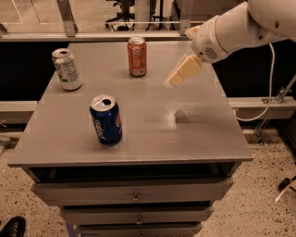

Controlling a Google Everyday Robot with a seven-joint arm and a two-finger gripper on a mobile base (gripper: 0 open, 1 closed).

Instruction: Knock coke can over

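While my cream-coloured pincer (pixel 178 76) hangs in the air over the grey flat-topped desk (pixel 203 134) w/ drawers, angled down off my white arm (pixel 231 30), it's fully open. Red-orange, silver-topped coke can (pixel 137 57) stands upright just left of the pincer in view & slightly farther back, not touching. Blue Pepsi can (pixel 106 120), upright, sits left & toward the front edge. White-and-green can (pixel 66 69), upright, is far left, well apart.

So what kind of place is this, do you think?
Probably an office or lab: a gray drawer cabinet, rolling chair legs behind it, speckled hard floor. The robot's pincer hovers above the cabinet top, near the red can.
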